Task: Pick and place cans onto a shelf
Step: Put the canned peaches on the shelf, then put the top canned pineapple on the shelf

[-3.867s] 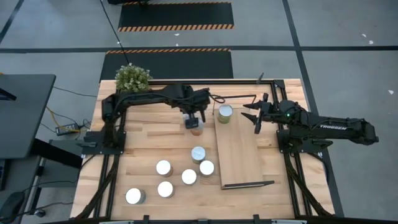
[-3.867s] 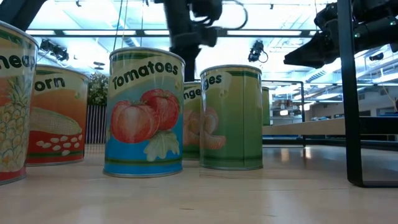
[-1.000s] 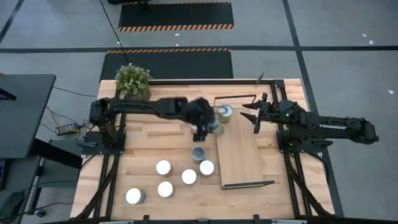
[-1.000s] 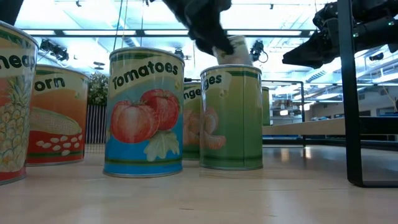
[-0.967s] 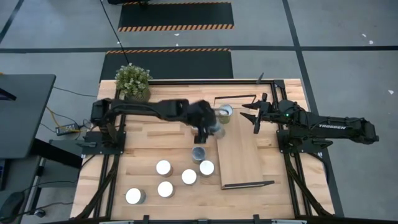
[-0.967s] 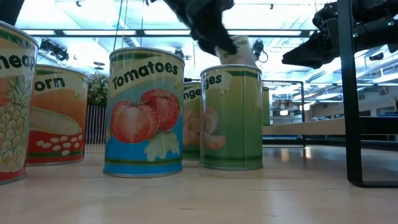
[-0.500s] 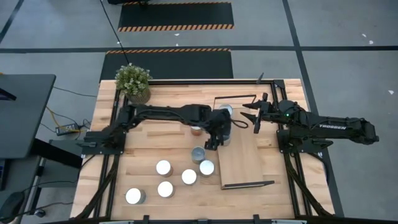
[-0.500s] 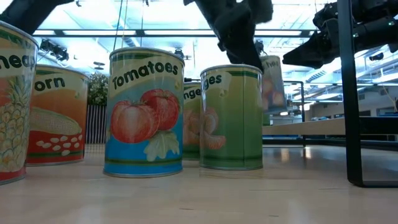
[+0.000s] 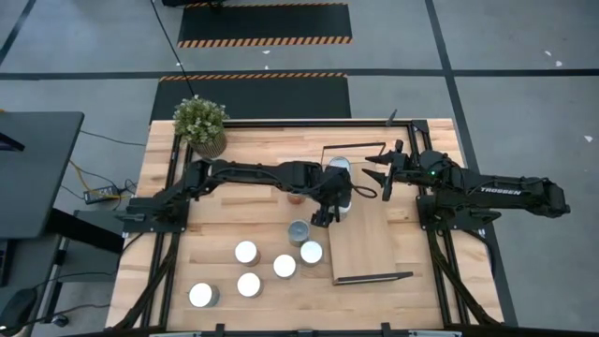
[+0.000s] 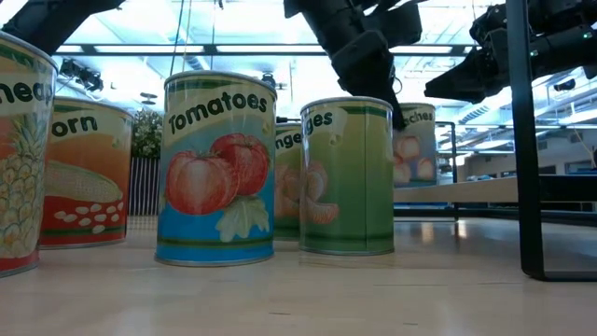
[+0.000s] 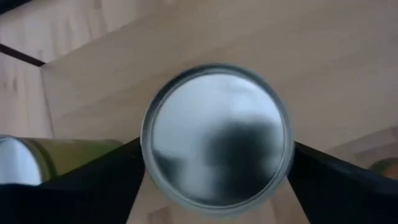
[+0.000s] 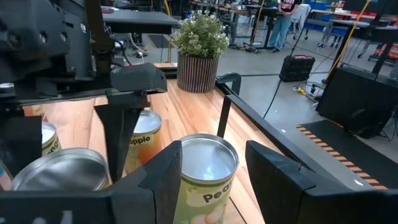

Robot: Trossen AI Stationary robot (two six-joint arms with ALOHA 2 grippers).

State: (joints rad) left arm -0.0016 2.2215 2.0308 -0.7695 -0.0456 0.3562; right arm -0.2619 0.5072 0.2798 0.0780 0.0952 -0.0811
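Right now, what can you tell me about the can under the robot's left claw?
The can is a small round tin with a shiny silver top and a peach picture on its label. It stands upright on the wooden shelf, beside another can. The left claw sits open around it, one finger on each side.

Silver-topped cans (image 12: 206, 163) on light-wood shelf (image 12: 186, 118), potted plant (image 12: 200, 43) behind, people in background.
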